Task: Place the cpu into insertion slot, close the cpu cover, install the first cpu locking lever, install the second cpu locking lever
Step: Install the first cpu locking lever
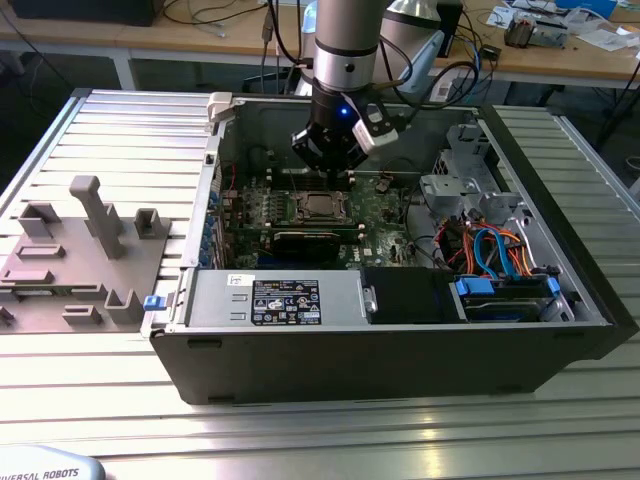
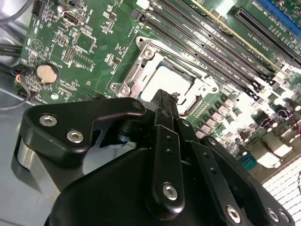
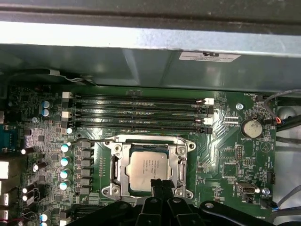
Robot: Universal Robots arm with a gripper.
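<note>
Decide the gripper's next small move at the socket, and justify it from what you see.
Probably a short descent at the socket's edge, to bear on a locking lever. The cpu already sits in the insertion slot, the cpu cover lies flat over it, and the shut gripper hovers at that edge.

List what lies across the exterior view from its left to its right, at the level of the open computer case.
Grey plastic fixture block → green motherboard → silver-topped square cpu under the black end effector → silver metal drive cage → blue and orange cables.
</note>
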